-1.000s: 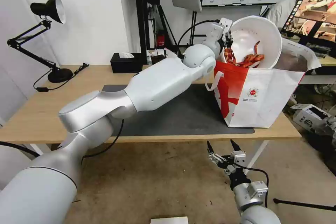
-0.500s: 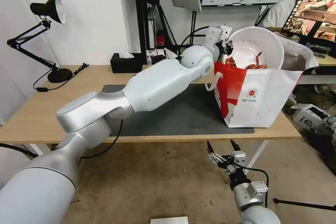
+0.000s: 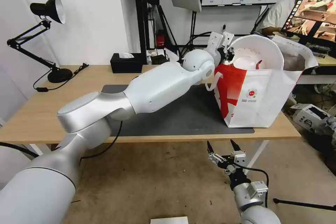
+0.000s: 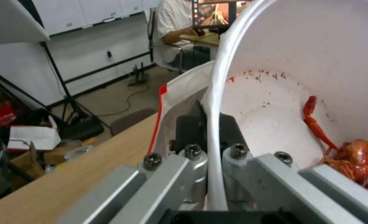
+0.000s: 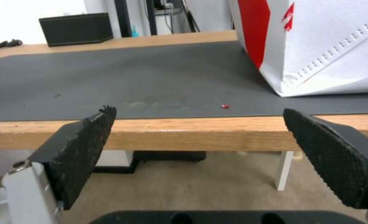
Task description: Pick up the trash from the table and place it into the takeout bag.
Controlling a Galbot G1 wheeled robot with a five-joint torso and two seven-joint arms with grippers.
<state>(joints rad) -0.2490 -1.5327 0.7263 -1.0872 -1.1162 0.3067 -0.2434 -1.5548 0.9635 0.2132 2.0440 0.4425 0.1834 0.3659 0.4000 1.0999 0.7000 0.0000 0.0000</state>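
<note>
Bowl (image 3: 257, 54) stands tipped on edge in the bag's (image 3: 260, 99) mouth, opening toward the robot; left gripper (image 3: 228, 49) pinches its rim. Right gripper (image 3: 221, 146) hangs spread in front of the table (image 3: 35, 115).

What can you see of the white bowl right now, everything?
The white bowl is round, smooth, plastic-looking, with a thin rolled rim. It is tipped steeply on edge, mouth toward the robot, lower part inside the open takeout bag. The left pincer clamps its rim. The inside is speckled with red flecks; a few red crayfish shells sit at its low side.
</note>
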